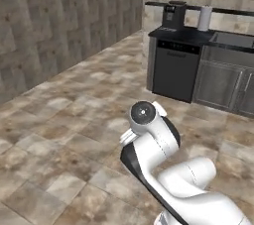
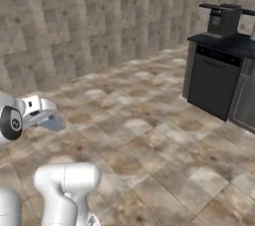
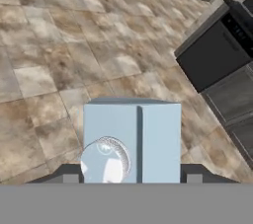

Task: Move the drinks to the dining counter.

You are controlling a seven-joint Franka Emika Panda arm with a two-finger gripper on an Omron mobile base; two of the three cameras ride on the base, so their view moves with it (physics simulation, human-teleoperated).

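Observation:
One of the drinks, a small white carton with pale grey-blue sides and a round cap on top, fills the lower middle of the hand view. My gripper is shut on it, with one dark finger tip at each side. In the right base view the gripper sticks out to the right of the arm at the left edge, and the bluish carton shows at its end, held above the tiled floor. The dining counter is out of view.
A black counter with a dark dishwasher front stands ahead on the right, carrying a coffee machine and a paper towel roll. Stone walls close the left and back. Open tiled floor lies between.

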